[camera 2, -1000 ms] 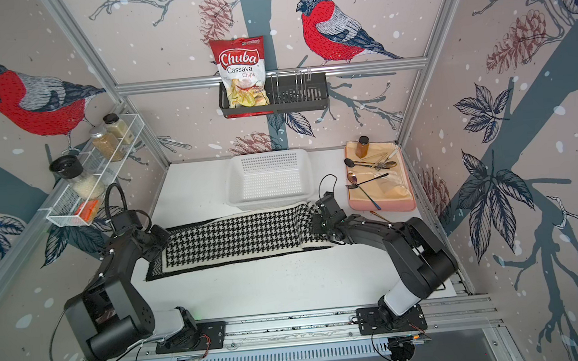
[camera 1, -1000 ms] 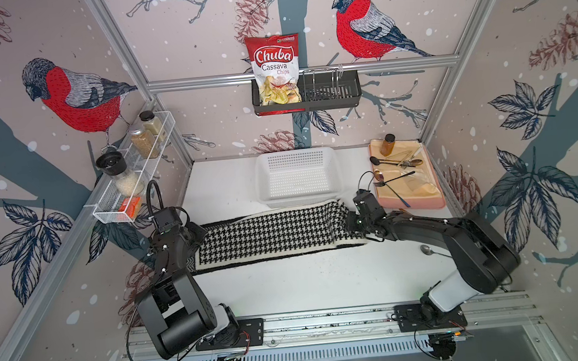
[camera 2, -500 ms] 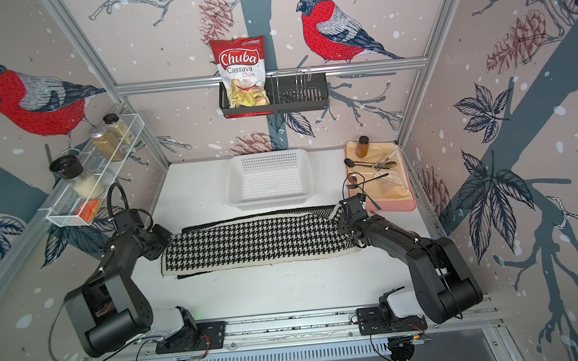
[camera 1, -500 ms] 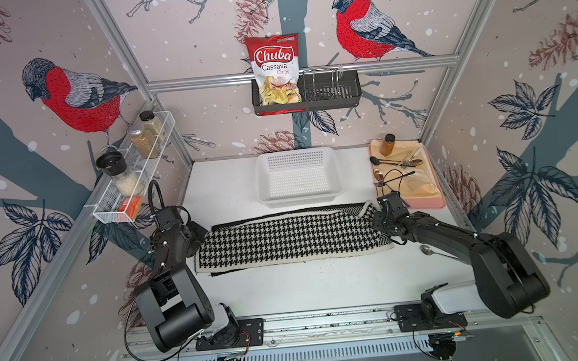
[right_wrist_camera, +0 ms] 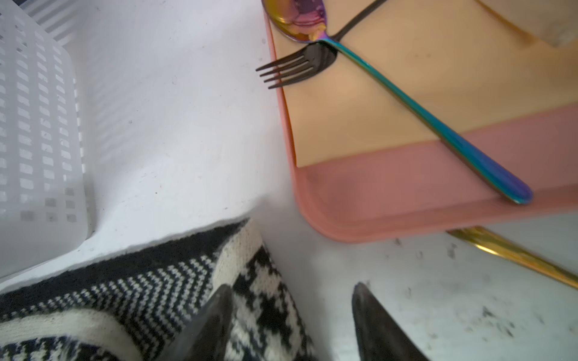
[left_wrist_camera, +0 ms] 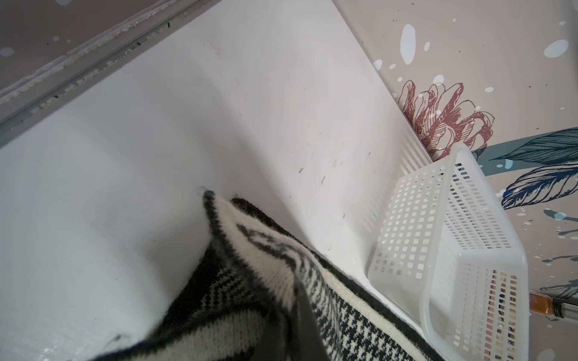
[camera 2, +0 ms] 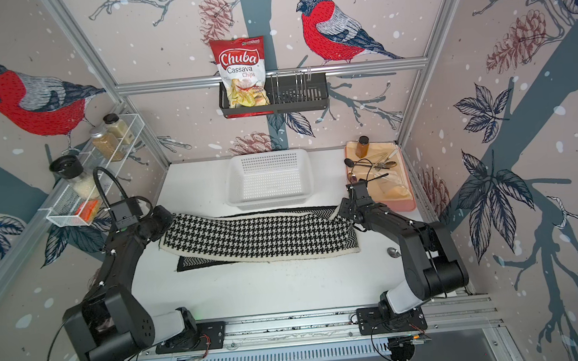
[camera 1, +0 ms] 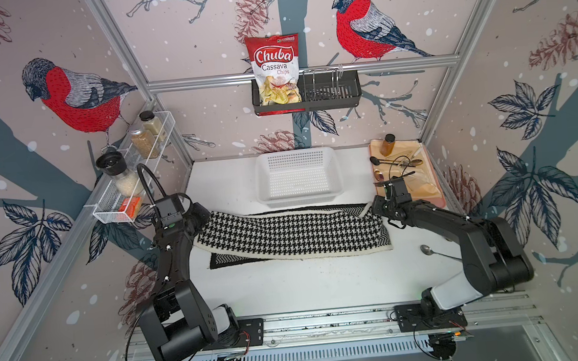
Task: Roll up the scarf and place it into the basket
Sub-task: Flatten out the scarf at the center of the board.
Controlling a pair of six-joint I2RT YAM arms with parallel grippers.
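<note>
Scarf [camera 1: 292, 235] lies unrolled, houndstooth side up, across the table [camera 1: 289, 287] just in front of the basket [camera 1: 299, 197]. Left gripper [camera 1: 201, 218] is pressed together on the scarf's left end, where the cloth bunches. Right gripper [right_wrist_camera: 292, 286] stands spread at the right end, holding nothing: one finger over the cloth, the other over bare table near the tray [right_wrist_camera: 391, 193].

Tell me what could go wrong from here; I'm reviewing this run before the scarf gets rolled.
1. The right gripper is open, one finger over the end of the scarf, one over bare table: closing may miss the cloth.
2. The black fork overhangs the pink tray near that gripper and could get knocked.
3. The scarf's layers lie offset, so the roll may skew.
</note>
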